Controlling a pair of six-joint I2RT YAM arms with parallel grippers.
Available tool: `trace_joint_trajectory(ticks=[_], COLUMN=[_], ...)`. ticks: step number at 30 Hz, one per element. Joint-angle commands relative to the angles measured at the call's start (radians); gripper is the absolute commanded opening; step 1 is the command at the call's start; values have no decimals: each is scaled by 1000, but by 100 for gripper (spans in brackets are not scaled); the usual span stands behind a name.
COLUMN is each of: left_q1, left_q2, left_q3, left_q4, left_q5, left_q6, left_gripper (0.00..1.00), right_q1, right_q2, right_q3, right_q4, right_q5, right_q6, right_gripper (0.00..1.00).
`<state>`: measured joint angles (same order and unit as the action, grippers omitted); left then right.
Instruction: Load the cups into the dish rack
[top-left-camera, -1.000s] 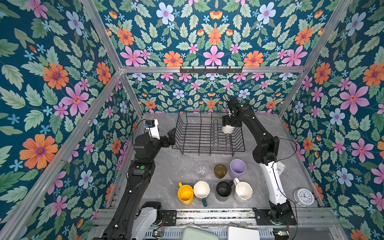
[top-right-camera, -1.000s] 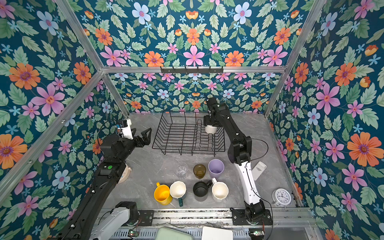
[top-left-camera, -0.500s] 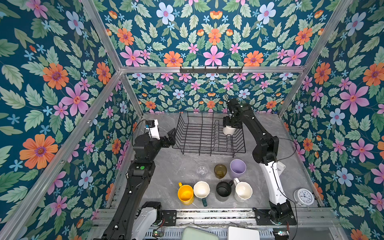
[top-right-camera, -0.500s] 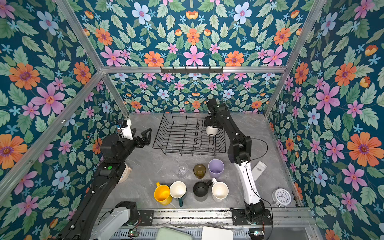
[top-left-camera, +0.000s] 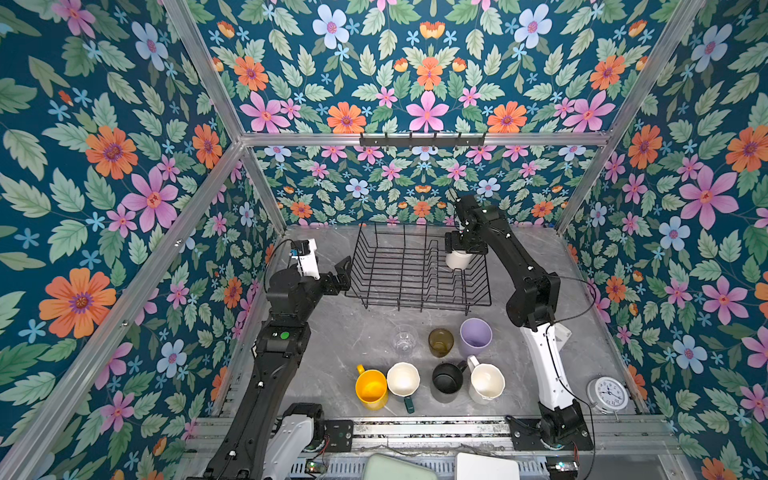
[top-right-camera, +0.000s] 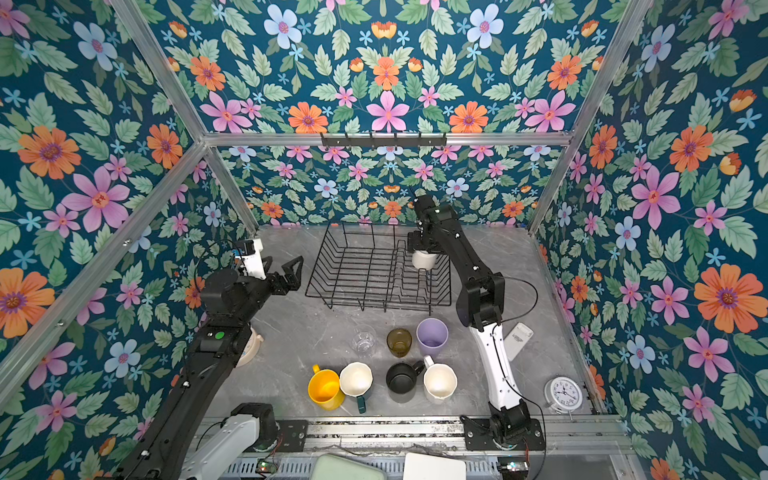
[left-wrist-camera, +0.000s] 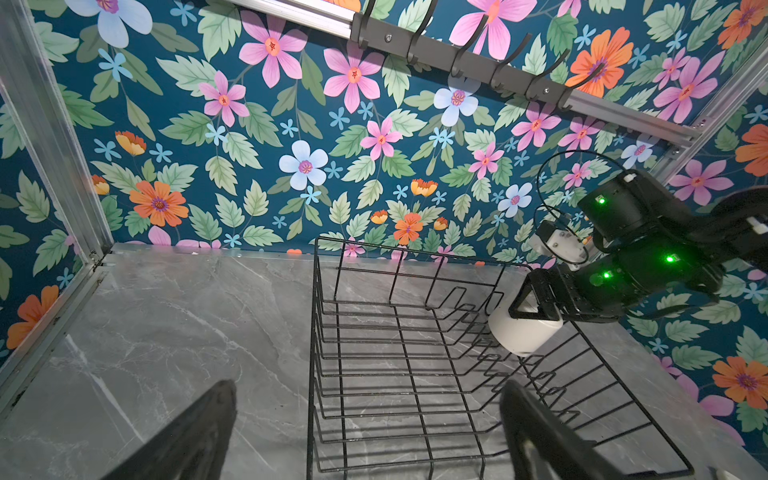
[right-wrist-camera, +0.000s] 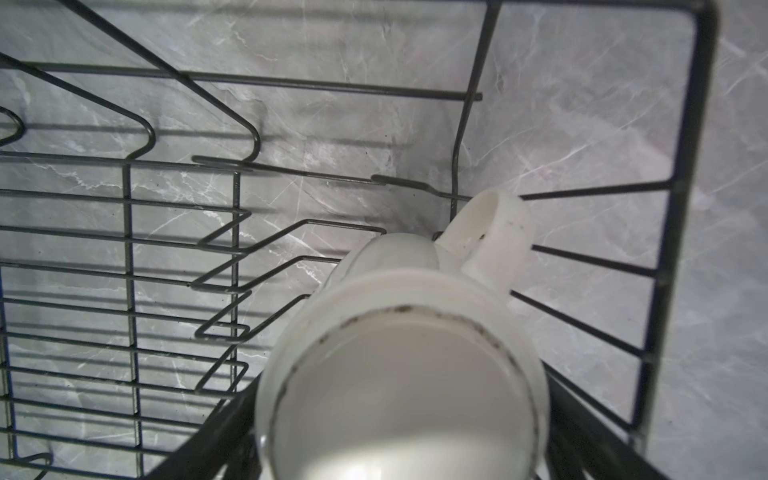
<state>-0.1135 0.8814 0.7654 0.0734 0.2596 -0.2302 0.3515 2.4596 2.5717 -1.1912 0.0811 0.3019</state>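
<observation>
Left gripper (top-right-camera: 281, 266) is hanging at the black wire dish rack's (top-left-camera: 419, 300) 9 o'clock side with its jaws spread wide and nothing between them.

Right gripper (left-wrist-camera: 536, 307) is down on the glossy white upside-down mug (left-wrist-camera: 519, 336), black fingers straddling the base. Honestly, I can't tell from my feeds whether it's clamping or has let go. The mug is inside the rack at about 2 o'clock, tipped against the thin upright prongs. Its loop handle points toward the side wall. In the right wrist view the flat recessed base has a scuffed dark ring.

The rack is a rectangle of thin rods with flared sides. It sits at 12 o'clock on the grey marble-look tabletop (top-left-camera: 332, 332).

Everything else is at 6 o'clock of the rack, in two rows. Far row:
- small clear glass (top-left-camera: 405, 340)
- amber glass (top-left-camera: 440, 341)
- matte lilac tumbler (top-left-camera: 476, 337)

Near row:
- yellow mug (top-left-camera: 371, 388)
- cream-lined mug with a dark green handle (top-left-camera: 403, 379)
- black mug (top-left-camera: 448, 377)
- tall white spouted mug (top-left-camera: 485, 383)

All seven are upright, mouths up.
</observation>
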Motion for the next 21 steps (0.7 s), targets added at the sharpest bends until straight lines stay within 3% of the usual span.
trace_joint_trajectory(ticks=[1, 12, 21], left_q1=[0, 2, 2], left_q2=[2, 5, 5], left_q3=[1, 2, 1], left_q4=[19, 19, 19], left_q5=[2, 2, 2], left_q6=[0, 1, 1], left_gripper=[100, 100, 100], right_q1=[4, 4, 11], right_q2=[-8, 48, 25], right_q3=[7, 40, 50], right_q4=[-16, -28, -15], right_q5=[11, 15, 23], right_q6=[-55, -52, -111], right_gripper=[96, 92, 61])
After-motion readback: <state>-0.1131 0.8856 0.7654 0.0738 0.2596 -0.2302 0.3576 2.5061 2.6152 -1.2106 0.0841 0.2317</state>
